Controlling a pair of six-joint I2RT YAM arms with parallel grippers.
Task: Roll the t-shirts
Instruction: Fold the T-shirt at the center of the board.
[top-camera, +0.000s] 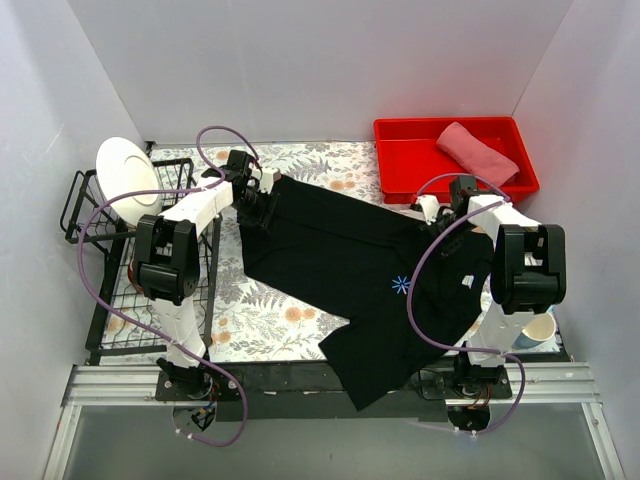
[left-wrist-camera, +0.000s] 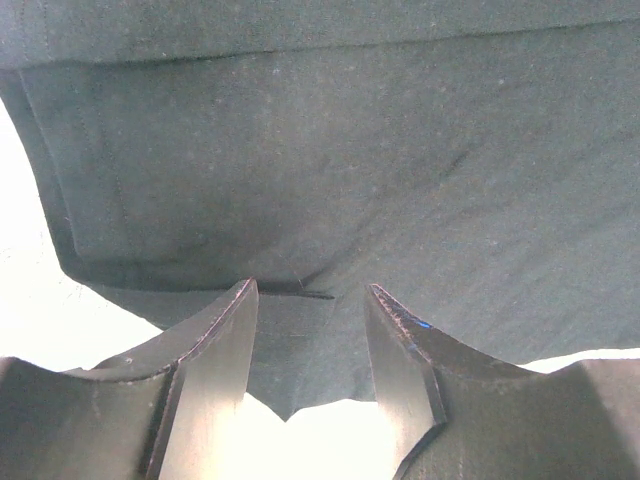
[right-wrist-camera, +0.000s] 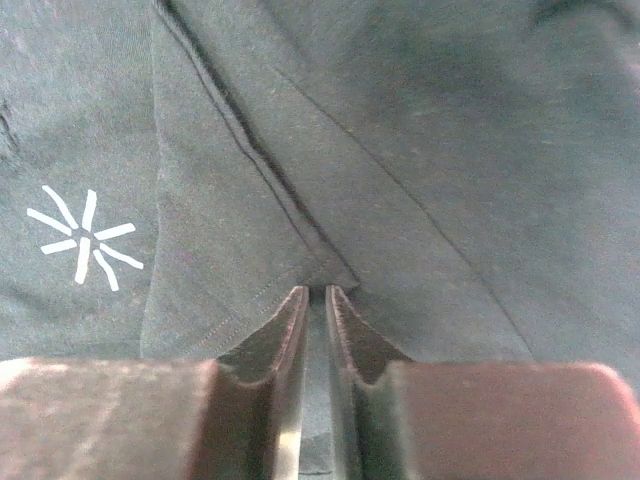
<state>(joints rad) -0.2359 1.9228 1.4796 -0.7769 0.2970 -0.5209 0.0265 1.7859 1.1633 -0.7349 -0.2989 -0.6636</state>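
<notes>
The black t-shirt (top-camera: 350, 260) lies spread slantwise over the floral mat, its lower end hanging past the near table edge. Its blue starburst print (top-camera: 401, 284) faces up and appears white in the right wrist view (right-wrist-camera: 85, 243). My left gripper (top-camera: 255, 208) is at the shirt's far left edge; its jaws stand apart (left-wrist-camera: 308, 290) with a flat flap of black cloth (left-wrist-camera: 300, 360) between them. My right gripper (top-camera: 447, 222) is at the shirt's right side, jaws nearly together (right-wrist-camera: 312, 290) on a folded hem of the cloth (right-wrist-camera: 250, 250). The salmon-pink t-shirt (top-camera: 478, 152) lies rolled in the red bin.
The red bin (top-camera: 400, 128) stands at the back right. A black wire dish rack (top-camera: 130, 250) with a white plate (top-camera: 125, 172) fills the left side. A paper cup (top-camera: 540, 328) stands by the right arm. White walls enclose the table.
</notes>
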